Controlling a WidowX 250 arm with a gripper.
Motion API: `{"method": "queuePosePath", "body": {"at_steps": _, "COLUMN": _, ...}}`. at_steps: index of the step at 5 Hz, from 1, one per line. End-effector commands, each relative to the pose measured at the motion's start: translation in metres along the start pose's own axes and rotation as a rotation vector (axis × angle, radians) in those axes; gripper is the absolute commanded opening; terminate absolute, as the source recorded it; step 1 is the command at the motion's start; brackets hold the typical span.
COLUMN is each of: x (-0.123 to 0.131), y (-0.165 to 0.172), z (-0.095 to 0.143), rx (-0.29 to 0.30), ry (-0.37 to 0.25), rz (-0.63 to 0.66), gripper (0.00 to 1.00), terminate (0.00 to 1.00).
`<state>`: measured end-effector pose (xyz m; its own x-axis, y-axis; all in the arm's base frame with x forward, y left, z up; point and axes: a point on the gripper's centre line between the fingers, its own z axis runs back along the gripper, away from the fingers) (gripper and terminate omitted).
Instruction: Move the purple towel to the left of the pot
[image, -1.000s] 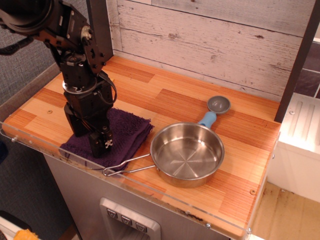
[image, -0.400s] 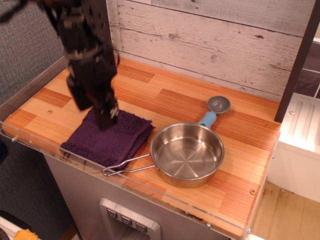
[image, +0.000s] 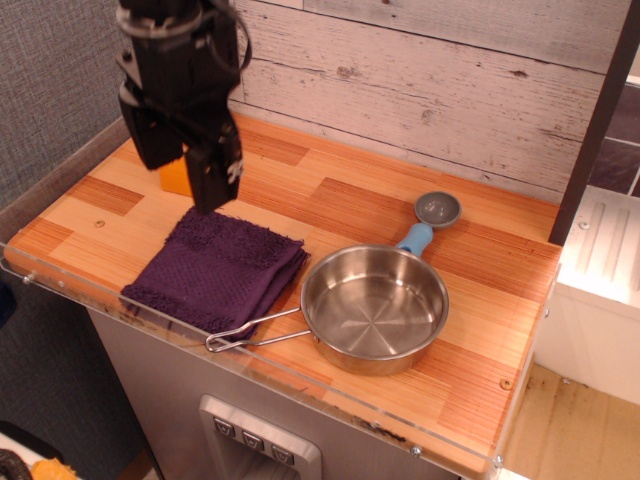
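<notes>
So the hand (image: 185, 175) is lifting way up off the purple towel (image: 215, 269): a second ago it was pressing right down on the cloth, and now it's hanging well above the table, clear of it. With the arm out of the way, the whole towel is showing, and an orange block (image: 175, 177) behind the hand is peeking into view too.

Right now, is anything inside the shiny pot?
Empty. The pot shows only its bare shiny metal bottom; the purple towel lies beside it.
</notes>
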<state>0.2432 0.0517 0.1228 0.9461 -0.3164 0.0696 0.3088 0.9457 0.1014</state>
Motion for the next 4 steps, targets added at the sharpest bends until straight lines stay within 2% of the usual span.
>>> {"method": "queuePosePath", "body": {"at_steps": 1, "x": 0.042, "y": 0.002, "z": 0.023, "rx": -0.067, "ry": -0.013, "rz": 0.191, "gripper": 1.0, "terminate": 0.0}}
{"method": "queuePosePath", "body": {"at_steps": 2, "x": 0.06, "y": 0.003, "z": 0.021, "rx": -0.109, "ry": -0.031, "rz": 0.191, "gripper": 1.0, "terminate": 0.0}}
{"method": "queuePosePath", "body": {"at_steps": 4, "x": 0.069, "y": 0.001, "z": 0.024, "rx": -0.121, "ry": -0.045, "rz": 0.142, "gripper": 1.0, "terminate": 0.0}}
